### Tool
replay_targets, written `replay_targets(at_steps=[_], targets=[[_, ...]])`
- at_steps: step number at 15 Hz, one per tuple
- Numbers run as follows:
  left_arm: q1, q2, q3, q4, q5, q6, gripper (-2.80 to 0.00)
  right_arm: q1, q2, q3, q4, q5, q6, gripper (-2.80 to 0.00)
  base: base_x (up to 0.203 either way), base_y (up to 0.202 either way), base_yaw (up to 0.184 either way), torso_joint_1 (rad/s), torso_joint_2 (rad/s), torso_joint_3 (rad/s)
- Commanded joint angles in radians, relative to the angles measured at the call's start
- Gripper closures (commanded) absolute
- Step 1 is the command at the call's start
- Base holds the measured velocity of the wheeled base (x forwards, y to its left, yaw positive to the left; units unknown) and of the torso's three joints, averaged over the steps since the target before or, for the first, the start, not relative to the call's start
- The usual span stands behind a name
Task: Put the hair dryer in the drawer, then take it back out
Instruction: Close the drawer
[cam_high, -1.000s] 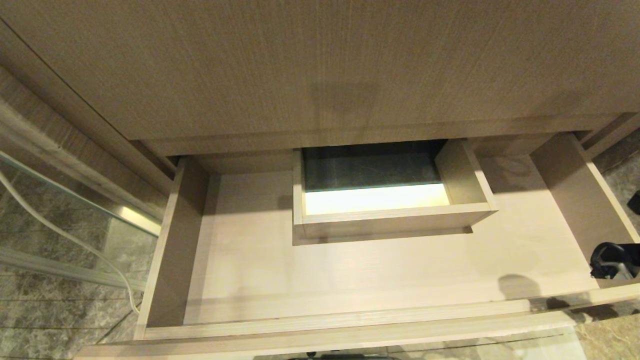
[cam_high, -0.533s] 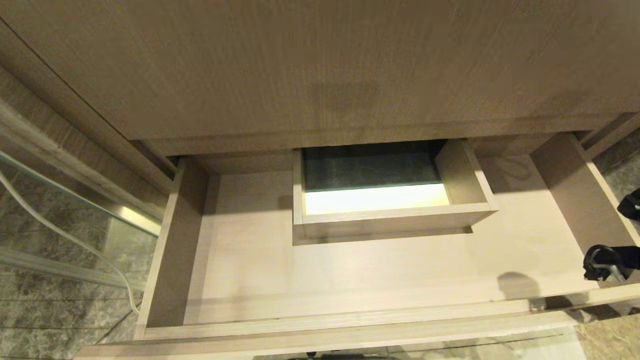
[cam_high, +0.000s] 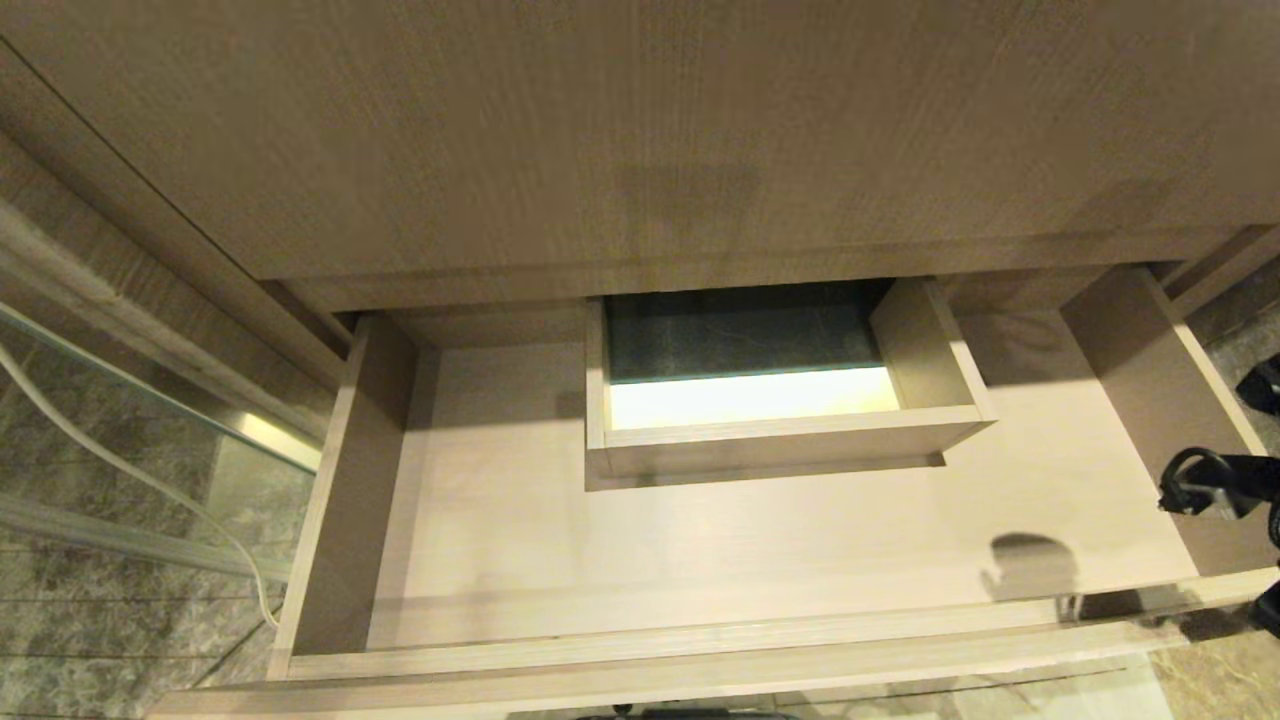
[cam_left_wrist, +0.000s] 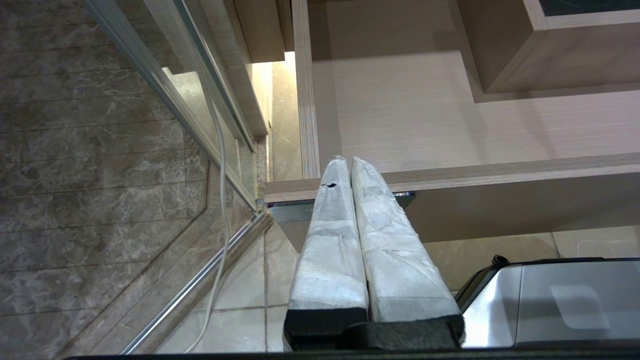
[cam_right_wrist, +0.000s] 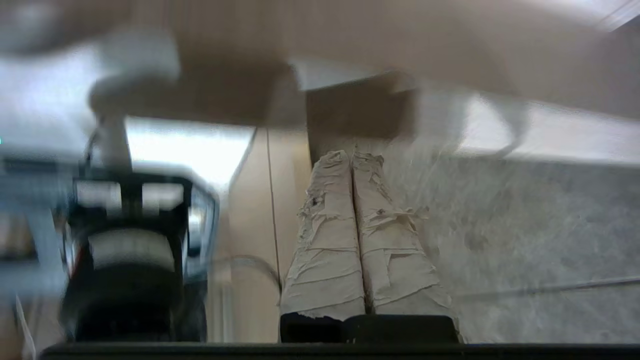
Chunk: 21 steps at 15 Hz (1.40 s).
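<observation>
The wooden drawer (cam_high: 345, 480) stands pulled out below the countertop, its pale floor bare, with a raised box (cam_high: 790, 428) around a cut-out at the back middle. The hair dryer is out of view in the head and left wrist views; the right wrist view is too blurred to make it out. My right arm (cam_high: 1205, 483) reaches in over the drawer's right wall, and its shadow falls on the drawer floor. The right gripper (cam_right_wrist: 352, 156) is shut and holds nothing. My left gripper (cam_left_wrist: 348, 161) is shut and empty, parked low in front of the drawer's front panel (cam_left_wrist: 500, 172).
A glass panel (cam_high: 150, 420) with a white cable (cam_high: 130, 470) running down it stands left of the drawer, over marble floor tiles. The countertop (cam_high: 640, 130) overhangs the drawer's back. My silver base (cam_left_wrist: 550, 300) sits below the drawer front.
At the head view's right edge my right arm has come slightly inward over the drawer's right wall, and its shadow has shifted. The drawer and left arm have not moved.
</observation>
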Motion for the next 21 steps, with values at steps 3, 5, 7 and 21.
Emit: replay_targets(at_steps=[3, 5, 7, 21], targets=[[0.0, 0.0, 0.0, 0.0, 0.001, 0.0, 0.0, 0.002, -0.022, -0.007, -0.159, 0.002, 0.028, 0.0, 0.0, 0.0, 0.0, 0.0, 0.0, 0.0], [0.0, 0.001, 0.0, 0.0, 0.001, 0.0, 0.0, 0.003, -0.034, -0.007, -0.313, 0.007, 0.044, 0.0, 0.0, 0.0, 0.0, 0.0, 0.0, 0.0], [0.0, 0.0, -0.001, 0.0, 0.001, 0.0, 0.0, 0.015, -0.034, 0.0, -0.403, 0.033, 0.062, 0.0, 0.0, 0.0, 0.0, 0.0, 0.0, 0.0], [0.0, 0.0, 0.0, 0.0, 0.001, 0.0, 0.0, 0.096, -0.092, -0.033, -0.689, 0.036, 0.274, 0.0, 0.0, 0.0, 0.0, 0.0, 0.0, 0.0]])
